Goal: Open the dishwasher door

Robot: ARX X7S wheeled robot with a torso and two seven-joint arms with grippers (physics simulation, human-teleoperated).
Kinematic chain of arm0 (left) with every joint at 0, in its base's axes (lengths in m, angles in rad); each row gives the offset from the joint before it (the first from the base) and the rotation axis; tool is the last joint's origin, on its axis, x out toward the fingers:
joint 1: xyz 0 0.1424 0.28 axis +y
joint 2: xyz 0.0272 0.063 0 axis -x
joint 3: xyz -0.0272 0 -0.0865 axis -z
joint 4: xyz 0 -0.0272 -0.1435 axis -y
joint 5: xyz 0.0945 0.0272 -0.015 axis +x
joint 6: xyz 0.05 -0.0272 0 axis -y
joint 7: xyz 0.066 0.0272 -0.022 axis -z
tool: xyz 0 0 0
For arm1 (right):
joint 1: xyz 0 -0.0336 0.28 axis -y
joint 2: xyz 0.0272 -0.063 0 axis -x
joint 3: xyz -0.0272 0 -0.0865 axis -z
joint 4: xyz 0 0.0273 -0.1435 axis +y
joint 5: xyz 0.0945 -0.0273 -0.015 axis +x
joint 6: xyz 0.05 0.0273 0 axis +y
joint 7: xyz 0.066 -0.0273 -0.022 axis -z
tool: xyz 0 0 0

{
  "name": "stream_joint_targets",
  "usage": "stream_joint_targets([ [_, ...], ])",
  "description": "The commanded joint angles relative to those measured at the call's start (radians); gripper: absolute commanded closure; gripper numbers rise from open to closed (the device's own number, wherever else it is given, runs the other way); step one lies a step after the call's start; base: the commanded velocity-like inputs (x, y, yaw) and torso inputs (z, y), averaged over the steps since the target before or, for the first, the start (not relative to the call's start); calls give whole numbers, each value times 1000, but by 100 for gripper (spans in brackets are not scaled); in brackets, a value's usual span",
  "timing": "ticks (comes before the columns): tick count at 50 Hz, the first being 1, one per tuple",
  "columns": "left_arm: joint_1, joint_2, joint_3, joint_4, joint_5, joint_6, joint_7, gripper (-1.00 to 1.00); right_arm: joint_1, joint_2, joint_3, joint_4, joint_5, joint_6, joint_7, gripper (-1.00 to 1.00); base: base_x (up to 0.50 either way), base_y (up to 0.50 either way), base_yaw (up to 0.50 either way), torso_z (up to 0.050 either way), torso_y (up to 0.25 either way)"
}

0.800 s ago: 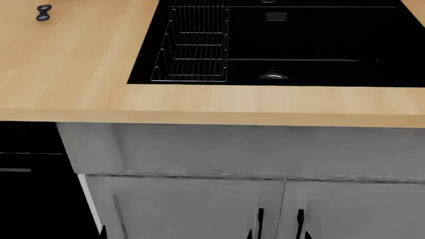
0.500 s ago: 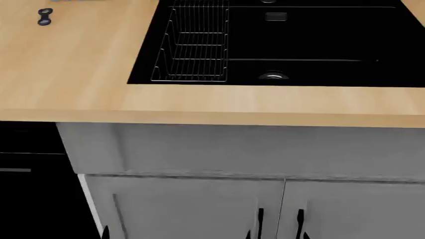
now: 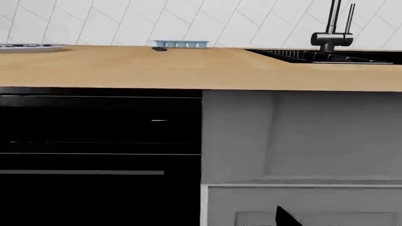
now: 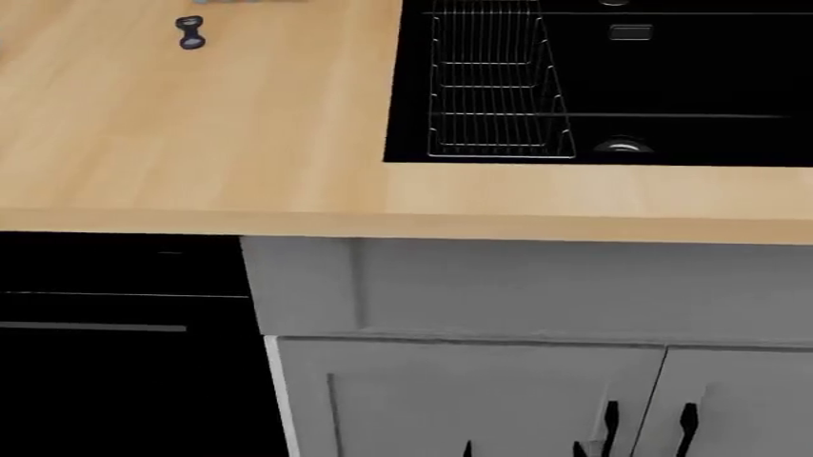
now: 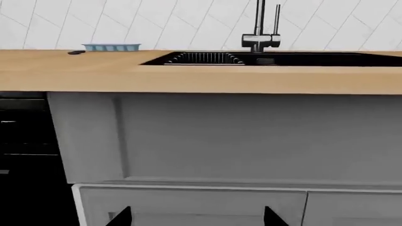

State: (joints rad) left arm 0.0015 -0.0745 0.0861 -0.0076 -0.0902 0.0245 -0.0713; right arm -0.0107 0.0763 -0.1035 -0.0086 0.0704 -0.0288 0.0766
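The dishwasher door (image 3: 94, 141) is a glossy black panel under the wooden counter, shut, with a thin grey bar handle (image 3: 82, 172) and a narrow control strip above it. In the head view the dishwasher door (image 4: 114, 362) is at the lower left, and its handle (image 4: 91, 327) shows there too. My left gripper (image 3: 210, 220) faces the seam between the door and the grey cabinet. One dark fingertip (image 3: 285, 218) shows, set wide; the other is lost against the black panel. My right gripper (image 5: 197, 217) is open with nothing in it, facing the grey cabinet front below the sink.
The wooden counter (image 4: 190, 143) overhangs the fronts. A black sink (image 4: 661, 86) holds a wire rack (image 4: 489, 95), with a faucet (image 5: 259, 26) behind it. Grey cabinet doors (image 4: 483, 400) with black vertical handles (image 4: 611, 424) stand right of the dishwasher. A small dark object (image 4: 190, 33) and a blue tray (image 3: 180, 44) lie on the counter.
The head view has swung left: the sink, rack and cabinet handles sit further right in the picture, and more of the dishwasher door and its handle shows.
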Motion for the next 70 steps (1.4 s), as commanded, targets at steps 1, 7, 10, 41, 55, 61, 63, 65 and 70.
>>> stream_joint_targets([
  [1, -1, -16, 21, -13, -6, 14, -15, -100, -2, 13, -15, 6, 16, -10, 14, -100, 0, 465, 0, 0, 0],
  [7, -5, -18, 24, -27, -10, 20, -33, -100, -4, 19, -19, 5, 29, -11, 23, -100, 0, 465, 0, 0, 0],
  [10, -6, -21, 30, -33, -14, 26, -34, -100, -2, 22, -21, 16, 35, -19, 25, -100, 0, 462, 0, 0, 0],
  [41, -11, -39, 53, -22, -77, 7, -74, -100, -8, 47, -46, -10, 86, -10, 58, -100, 0, 68, 0, -25, 0],
  [55, -3, -52, 68, -22, -84, 13, -86, -100, -13, 55, -62, -7, 92, -19, 69, -100, 0, 0, 0, -50, 0],
  [61, -9, -56, 75, -38, -82, 15, -92, -100, -10, 58, -68, -7, 97, -15, 74, -100, 0, 0, 0, -50, 0],
  [63, -10, -57, 78, -39, -82, 16, -93, -100, -9, 60, -70, -11, 98, -13, 76, -100, 0, 0, 0, -50, 0],
  [65, -11, -58, 80, -40, -84, 15, -94, -100, -8, 62, -72, -14, 99, -9, 78, -100, 0, 0, 0, -50, 0],
  [70, -19, -59, 86, -60, -84, 27, -95, -100, -6, 64, -76, -4, 103, -16, 79, -100, 0, 0, 0, -50, 0],
])
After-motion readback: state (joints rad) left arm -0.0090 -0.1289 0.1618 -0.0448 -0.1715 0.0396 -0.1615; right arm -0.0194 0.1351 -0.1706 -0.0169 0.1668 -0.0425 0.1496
